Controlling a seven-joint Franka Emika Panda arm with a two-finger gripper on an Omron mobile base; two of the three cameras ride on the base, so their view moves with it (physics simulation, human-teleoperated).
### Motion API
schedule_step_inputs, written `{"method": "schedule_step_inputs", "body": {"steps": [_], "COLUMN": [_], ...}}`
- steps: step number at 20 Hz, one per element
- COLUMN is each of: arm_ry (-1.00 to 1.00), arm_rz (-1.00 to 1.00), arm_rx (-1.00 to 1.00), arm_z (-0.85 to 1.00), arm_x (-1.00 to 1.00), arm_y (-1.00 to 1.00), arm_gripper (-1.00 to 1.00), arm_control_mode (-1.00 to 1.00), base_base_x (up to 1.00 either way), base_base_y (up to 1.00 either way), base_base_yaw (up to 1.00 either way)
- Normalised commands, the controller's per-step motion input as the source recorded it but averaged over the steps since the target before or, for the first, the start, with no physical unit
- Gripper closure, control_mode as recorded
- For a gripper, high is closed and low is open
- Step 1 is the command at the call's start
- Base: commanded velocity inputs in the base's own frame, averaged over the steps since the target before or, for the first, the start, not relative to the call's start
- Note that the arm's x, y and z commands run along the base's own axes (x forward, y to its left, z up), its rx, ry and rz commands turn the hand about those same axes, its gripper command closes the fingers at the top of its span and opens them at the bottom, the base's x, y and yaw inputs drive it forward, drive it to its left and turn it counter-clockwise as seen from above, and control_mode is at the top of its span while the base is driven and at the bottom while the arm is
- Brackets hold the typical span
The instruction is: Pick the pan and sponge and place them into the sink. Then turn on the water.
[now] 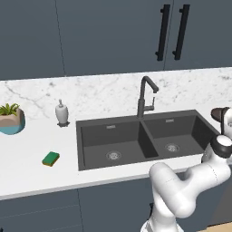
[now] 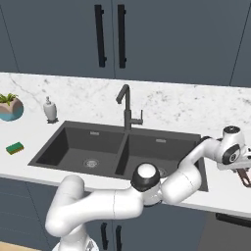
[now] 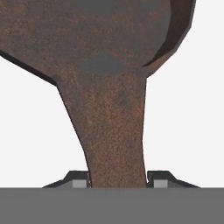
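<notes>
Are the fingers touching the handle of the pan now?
Touching. In the hand view both fingers sit flush against the sides of the pan handle, with no gap visible.

In the hand view, the pan (image 3: pixel 100 52) is cut off by the top edge of the frame, and the end of its handle is hidden at the bottom between the finger tips (image 3: pixel 78 181). In the left base view, the pan (image 1: pixel 221 113) is cut at the right edge. In the right base view, only a small brown part of it (image 2: pixel 245 177) appears at the right edge, under the hand.
</notes>
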Motion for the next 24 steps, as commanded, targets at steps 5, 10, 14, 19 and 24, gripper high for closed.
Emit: {"method": "schedule_step_inputs", "body": {"steps": [5, 10, 14, 19, 24], "arm_ry": [-0.01, -0.08, -0.07, 0.0, 0.0], "arm_rz": [0.0, 0.0, 0.1, 0.21, 0.32], "arm_rx": [0.05, 0.05, 0.0, -0.03, -0.12], "arm_z": [0.0, 0.17, 0.32, 0.44, 0.37], "arm_x": [-0.66, -0.64, -0.62, -0.65, -0.46], "arm_y": [0.0, 0.0, 0.25, 0.77, 1.0], "arm_gripper": [1.0, 1.0, 1.0, 1.0, 1.0], "arm_control_mode": [-1.0, -1.0, -1.0, -1.0, -1.0], "base_base_x": [0.0, 0.0, 0.0, 0.0, 0.0], "base_base_y": [0.0, 0.0, 0.0, 0.0, 0.0], "base_base_yaw": [0.0, 0.0, 0.0, 0.0, 0.0]}}
